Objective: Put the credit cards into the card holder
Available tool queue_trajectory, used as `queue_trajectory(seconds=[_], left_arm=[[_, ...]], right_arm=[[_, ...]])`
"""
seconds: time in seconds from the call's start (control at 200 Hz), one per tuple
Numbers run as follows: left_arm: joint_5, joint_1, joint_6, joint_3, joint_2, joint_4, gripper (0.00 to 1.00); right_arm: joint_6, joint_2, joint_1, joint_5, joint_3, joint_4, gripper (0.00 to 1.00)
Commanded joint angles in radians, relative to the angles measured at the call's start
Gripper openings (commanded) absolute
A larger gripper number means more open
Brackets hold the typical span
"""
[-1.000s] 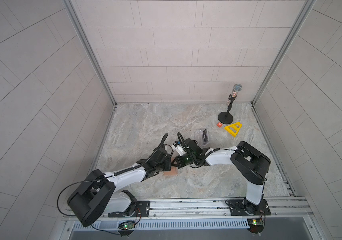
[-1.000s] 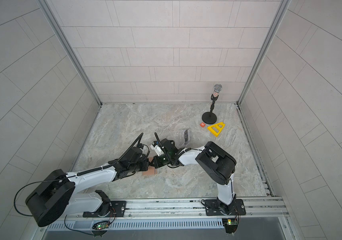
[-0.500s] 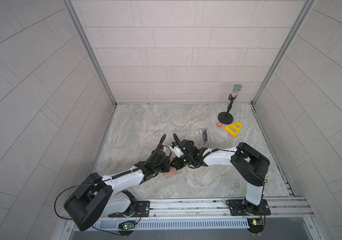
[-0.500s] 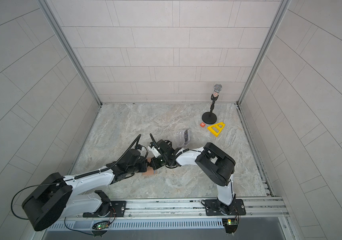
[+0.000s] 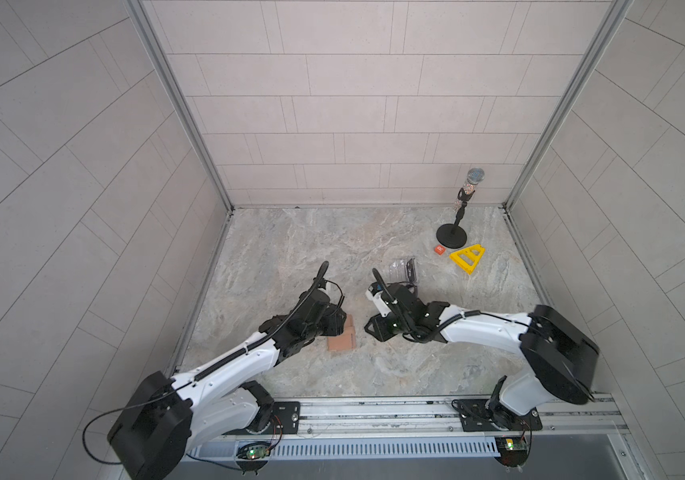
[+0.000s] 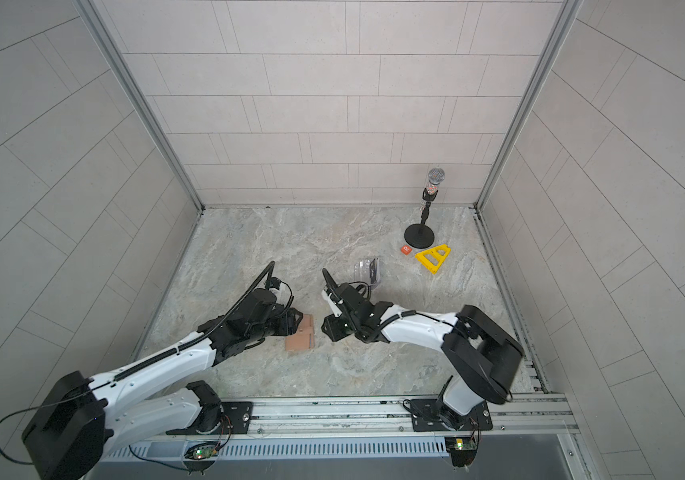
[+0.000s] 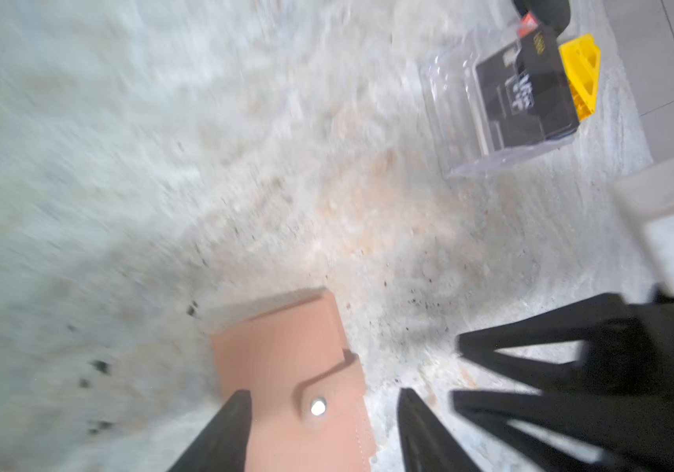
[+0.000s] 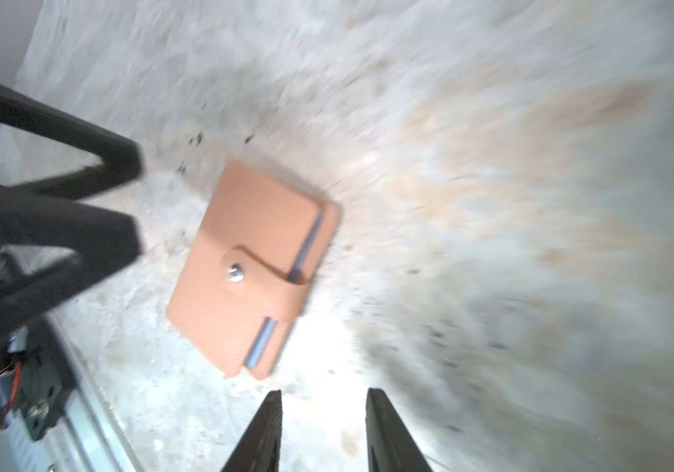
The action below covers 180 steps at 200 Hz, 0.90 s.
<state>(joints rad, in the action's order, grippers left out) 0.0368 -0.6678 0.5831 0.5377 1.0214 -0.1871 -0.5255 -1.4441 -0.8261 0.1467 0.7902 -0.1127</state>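
Bright even light, blurred wrist views

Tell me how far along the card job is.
Done: the card holder lies snapped shut on the table, pale card edges showing inside. In hand: nothing; left gripper and right gripper are open. Remaining: possibly a black card in the clear box.

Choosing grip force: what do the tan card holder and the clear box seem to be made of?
Card holder: matte leather or faux leather, judging by stitched edges and shiny metal snap. Clear box: glossy rigid plastic, probably; see-through walls catch glints.
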Motion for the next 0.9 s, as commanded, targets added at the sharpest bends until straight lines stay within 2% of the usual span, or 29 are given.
queue_trajectory(seconds=[0.0,0.07,0.135,0.215,0.29,0.37,0.435,0.515,0.626,0.706,0.811,0.896], left_arm=[[0.395,0.017,-0.062,0.06,-0.067,-0.2,0.69],[0.612,0.03,-0.094,0.077,-0.082,-0.244,0.73],[0.778,0.06,-0.13,0.072,-0.085,-0.24,0.76],[0.9,0.124,-0.197,0.049,-0.072,-0.172,0.78],[0.922,0.198,-0.279,0.007,-0.049,-0.049,0.81],[0.873,0.279,-0.368,-0.05,-0.006,0.134,0.86],[0.829,0.333,-0.382,-0.07,0.047,0.234,0.9],[0.731,0.392,-0.424,-0.085,0.126,0.372,0.93],[0.616,0.434,-0.511,-0.077,0.245,0.526,0.95],[0.575,0.454,-0.533,-0.073,0.311,0.611,0.97],[0.428,0.497,-0.558,-0.088,0.343,0.715,0.98],[0.325,0.548,-0.558,-0.138,0.361,0.893,0.99]], right_arm=[[0.055,0.162,0.022,-0.527,-0.024,-0.218,0.39],[0.061,0.245,0.062,-0.718,-0.053,-0.277,0.41],[0.064,0.306,0.136,-0.807,-0.077,-0.317,0.42],[0.071,0.368,0.256,-0.858,-0.106,-0.329,0.42],[0.099,0.41,0.359,-0.915,-0.131,-0.309,0.44],[0.136,0.424,0.479,-0.946,-0.156,-0.25,0.46],[0.117,0.418,0.559,-0.927,-0.178,-0.196,0.46],[0.177,0.381,0.604,-0.964,-0.257,-0.007,0.47],[0.239,0.29,0.649,-0.943,-0.284,0.163,0.49],[0.339,0.221,0.66,-0.904,-0.328,0.36,0.5],[0.418,0.153,0.69,-0.811,-0.387,0.58,0.53],[0.42,0.143,0.721,-0.722,-0.385,0.616,0.54]])
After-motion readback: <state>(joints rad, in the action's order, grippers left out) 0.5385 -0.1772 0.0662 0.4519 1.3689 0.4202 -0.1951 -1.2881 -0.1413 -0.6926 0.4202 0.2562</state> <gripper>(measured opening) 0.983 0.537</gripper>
